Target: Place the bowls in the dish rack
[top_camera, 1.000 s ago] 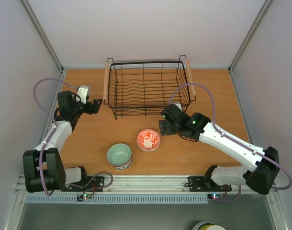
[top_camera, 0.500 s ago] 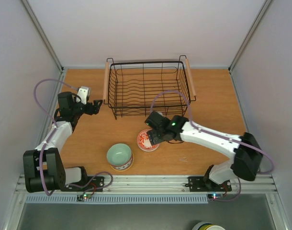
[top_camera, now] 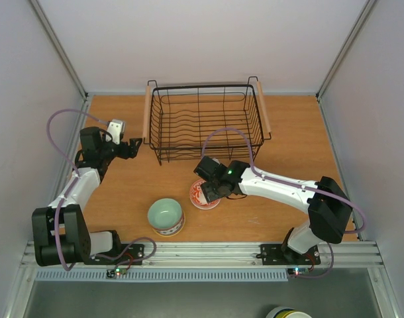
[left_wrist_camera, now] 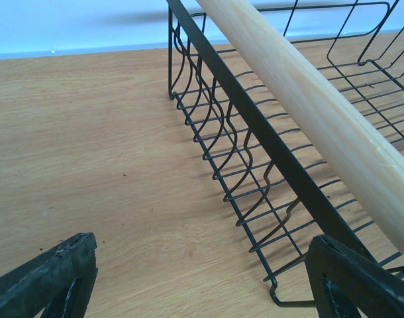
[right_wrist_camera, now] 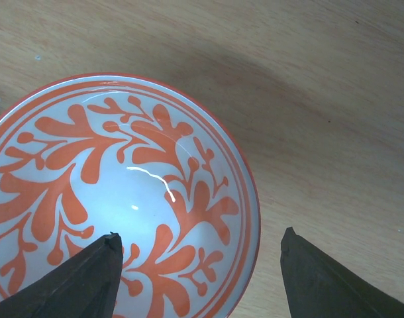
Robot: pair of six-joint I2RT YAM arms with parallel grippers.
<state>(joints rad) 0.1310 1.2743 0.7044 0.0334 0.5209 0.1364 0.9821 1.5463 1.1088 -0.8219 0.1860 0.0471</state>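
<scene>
A red-and-white patterned bowl point(top_camera: 201, 196) point(right_wrist_camera: 122, 199) sits upright on the table. My right gripper point(top_camera: 212, 189) point(right_wrist_camera: 199, 278) is open right over it, one finger inside the bowl and one outside its right rim. A pale green bowl point(top_camera: 165, 216) stands to the front left. The black wire dish rack point(top_camera: 205, 126) with two wooden handles point(top_camera: 146, 112) stands at the back, nothing in it. My left gripper point(top_camera: 128, 148) point(left_wrist_camera: 202, 285) is open and holds nothing, beside the rack's front left corner; the rack point(left_wrist_camera: 255, 172) and a handle point(left_wrist_camera: 314, 112) fill the right half of its view.
The wooden table point(top_camera: 288, 132) is walled in by white panels at the back and sides. A metal rail point(top_camera: 208, 250) runs along the front edge, where both arm bases stand.
My right arm swung left from beside the rack's front right and came down over the red-and-white bowl. The left arm has not moved.
</scene>
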